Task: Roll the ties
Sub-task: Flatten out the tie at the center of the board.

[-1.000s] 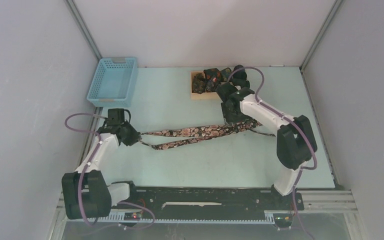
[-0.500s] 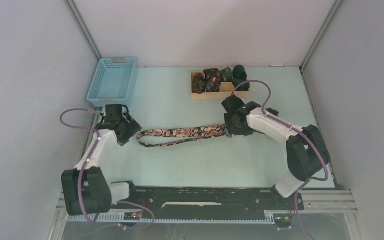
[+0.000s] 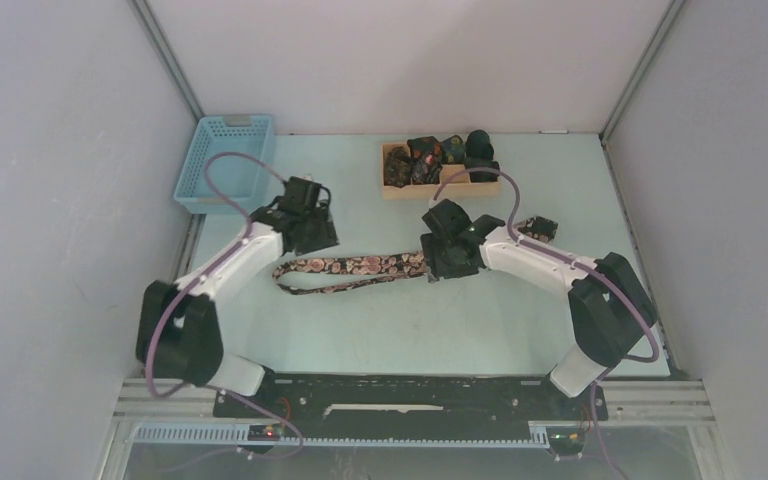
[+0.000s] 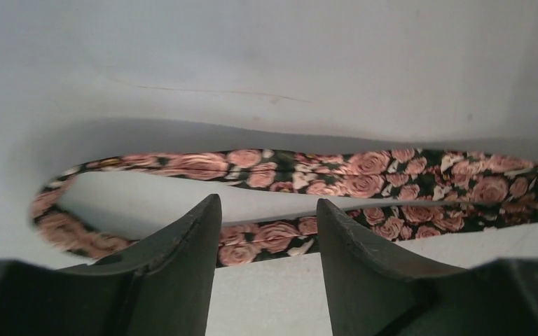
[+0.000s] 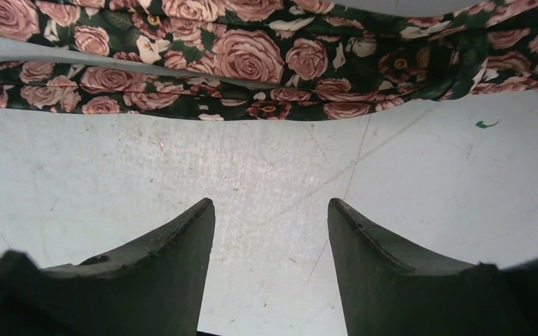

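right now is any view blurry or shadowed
Left wrist: the tie blurs at its looped left end, and a broad soft shadow lies on the table beyond it. Right wrist: sharp, rose print crisp. Top external: even light, no glare.

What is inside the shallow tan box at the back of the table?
Small dark rolled ties lie in the tan box, with an empty space at its front, right of the middle. Their exact number cannot be told, and part of the box's bare inside shows in the empty space.
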Motion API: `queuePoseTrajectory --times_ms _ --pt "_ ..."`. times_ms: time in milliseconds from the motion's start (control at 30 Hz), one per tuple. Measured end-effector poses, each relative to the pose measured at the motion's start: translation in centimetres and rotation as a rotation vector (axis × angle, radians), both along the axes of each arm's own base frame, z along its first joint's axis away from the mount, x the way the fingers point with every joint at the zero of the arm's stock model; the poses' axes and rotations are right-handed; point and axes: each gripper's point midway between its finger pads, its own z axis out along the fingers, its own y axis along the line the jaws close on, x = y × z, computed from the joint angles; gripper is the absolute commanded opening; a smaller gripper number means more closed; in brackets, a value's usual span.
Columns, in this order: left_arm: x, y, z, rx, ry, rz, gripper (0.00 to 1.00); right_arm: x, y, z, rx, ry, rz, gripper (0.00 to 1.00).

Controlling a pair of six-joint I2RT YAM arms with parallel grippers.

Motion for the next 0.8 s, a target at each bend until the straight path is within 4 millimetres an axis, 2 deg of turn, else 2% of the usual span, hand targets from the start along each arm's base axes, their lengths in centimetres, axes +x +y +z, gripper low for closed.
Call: queuePoseTrajectory --times_ms 133,267,600,800 --pt "0.0 -4.2 -3.1 -0.001 0.103 -0.141 0.56 -0.9 -0.3 -1.2 -0.004 0.026 -0.001 0.63" --pt "0.2 -6.2 -4.9 -0.002 0.158 -0.207 0.55 -2.0 -1.1 -2.5 -0.026 0.063 -0.005 0.63" --pt "-0.1 -7.3 -8.8 0.004 0.263 -0.261 0.51 -2.5 -0.6 -2.2 0.015 0.068 0.009 0.63" --pt "-0.2 -7.3 -9.6 0.014 0.279 -0.275 0.5 -2.5 0.0 -2.1 0.037 0.068 0.022 0.63"
